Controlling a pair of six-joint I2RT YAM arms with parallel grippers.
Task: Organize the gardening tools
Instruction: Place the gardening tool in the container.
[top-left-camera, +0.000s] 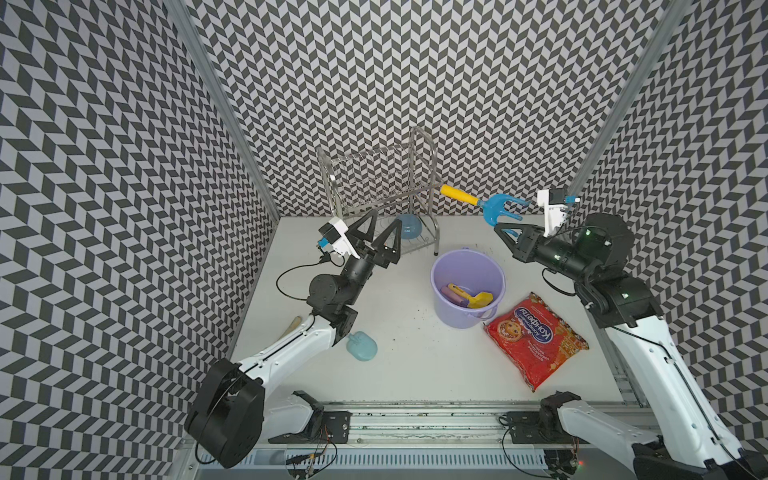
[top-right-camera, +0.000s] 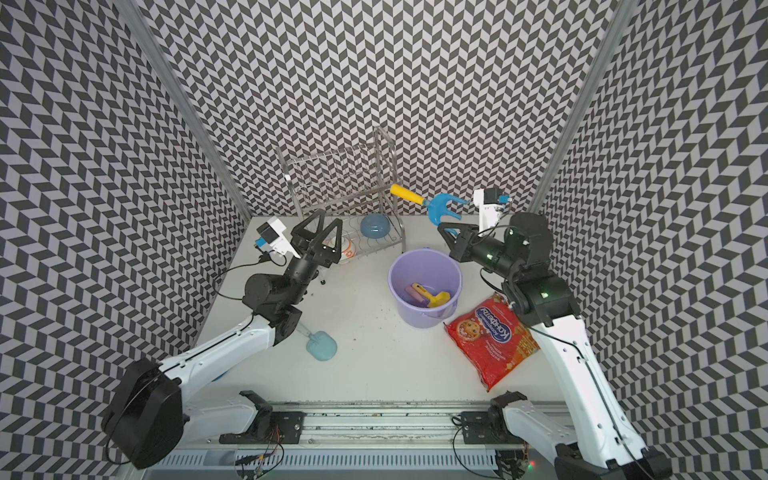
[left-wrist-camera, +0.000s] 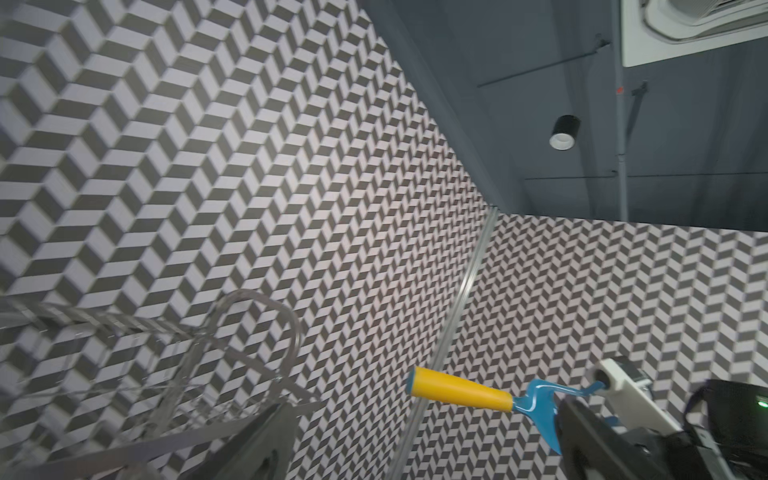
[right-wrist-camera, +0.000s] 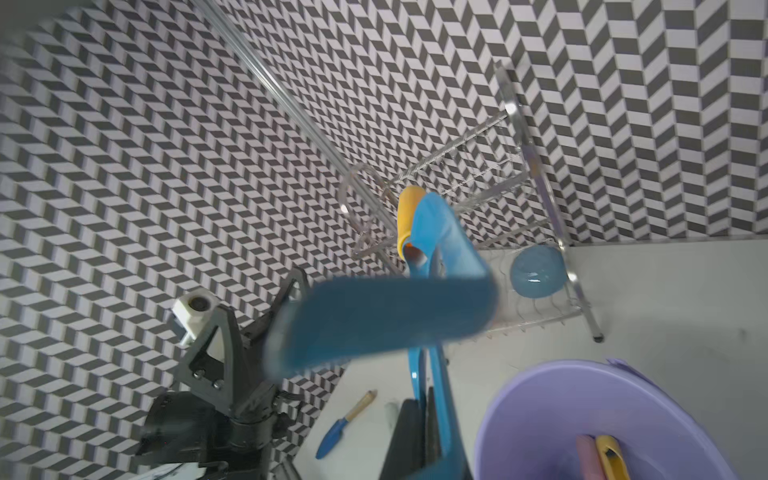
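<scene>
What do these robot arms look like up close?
The left arm and right arm have white shells and black joints. The left end effector and right end effector have black triangular open-frame fingers, each beside a white camera box. Thin black cables loop off the wrists; green lights dot the right arm.

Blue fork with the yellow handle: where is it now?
In both top views the blue fork is in the air just right of the middle, clamped by a prong in the right claw, beyond the lavender bucket, handle pointing at the wire rack.
</scene>
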